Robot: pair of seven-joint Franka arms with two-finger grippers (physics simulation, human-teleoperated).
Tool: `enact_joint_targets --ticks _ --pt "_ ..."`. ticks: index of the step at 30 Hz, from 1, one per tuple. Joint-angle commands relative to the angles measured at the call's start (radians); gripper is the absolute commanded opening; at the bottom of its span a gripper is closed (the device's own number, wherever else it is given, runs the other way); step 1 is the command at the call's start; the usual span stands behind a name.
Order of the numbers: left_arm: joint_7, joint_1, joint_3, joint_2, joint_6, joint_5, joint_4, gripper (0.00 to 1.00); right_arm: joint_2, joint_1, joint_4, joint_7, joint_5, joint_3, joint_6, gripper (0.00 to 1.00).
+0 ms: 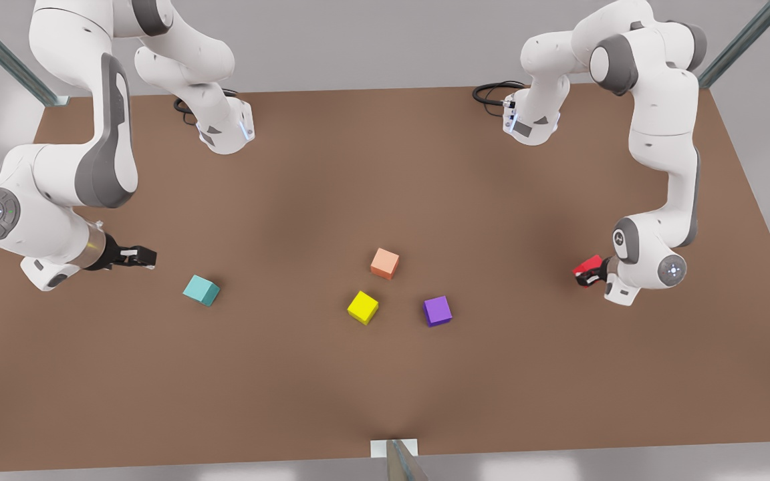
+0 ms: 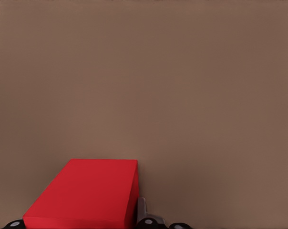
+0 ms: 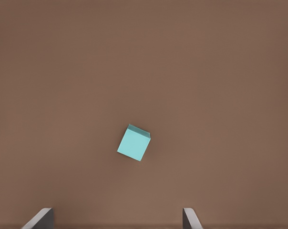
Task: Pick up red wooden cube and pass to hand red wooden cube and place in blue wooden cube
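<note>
No legible text, labels, brands, numbers or signs anywhere, whether on arms, cubes or table; plain unmarked surfaces throughout all three views.

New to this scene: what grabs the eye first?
The red wooden cube, clamped in the left gripper at the front view's right. Next, the blue wooden cube lying alone near the open right gripper, with salmon, yellow and purple cubes clustered mid-table.
</note>
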Motion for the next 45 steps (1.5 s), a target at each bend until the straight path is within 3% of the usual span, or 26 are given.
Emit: enact_joint_targets --ticks 1,4,5,6,8,11,13,15,21,30,38,45 --pt "-0.041 0.0 -0.009 0.0 0.005 -0.012 0.019 0.56 -0.001 0.001 -0.004 0.0 0.001 0.0 -0.001 1.0" --pt "-0.036 -0.001 -0.067 0.001 -0.182 -0.155 0.183 0.56 -0.001 0.001 -0.002 -0.003 -0.002 0.0 -0.001 1.0" --pt "-0.039 -0.003 -0.136 0.003 -0.286 -0.253 0.27 0.56 0.013 0.019 0.004 -0.019 -0.001 0.001 -0.001 1.0" --pt "-0.037 -0.004 -0.216 0.005 -0.426 -0.373 0.364 0.56 0.051 0.019 0.028 -0.199 0.011 0.001 -0.001 1.0" --pt "-0.042 -0.009 -0.479 0.123 -0.457 -0.443 0.49 0.56 0.178 0.004 0.122 -0.681 0.295 -0.005 -0.02 1.0" --pt "-0.039 -0.053 -0.661 0.288 -0.387 -0.6 0.638 0.57 0.359 -0.019 0.174 -1.313 0.666 -0.005 -0.02 1.0" --pt "-0.036 -0.101 -0.708 0.37 -0.38 -0.634 0.709 0.56 0.453 -0.019 0.262 -1.57 0.798 0.001 -0.02 1.0" --pt "0.107 -0.103 -0.705 0.394 -0.36 -0.696 0.743 0.56 0.542 -0.017 0.269 -1.824 1.014 0.01 -0.022 1.0" --pt "0.248 -0.09 -0.704 0.416 -0.336 -0.776 0.735 0.56 0.691 0.015 0.312 -2.188 1.28 0.139 -0.008 1.0" --pt "0.67 -0.096 -0.705 0.469 -0.319 -0.839 0.731 0.54 0.674 0.118 0.208 -2.419 1.472 0.15 0.11 1.0" --pt "0.739 -0.095 -0.705 0.479 -0.294 -0.87 0.731 0.54 0.619 0.179 0.058 -2.462 1.61 0.162 0.196 1.0" --pt "0.789 -0.095 -0.705 0.492 -0.276 -0.913 0.731 0.55 0.609 0.18 0.027 -2.467 1.653 0.234 0.257 1.0"
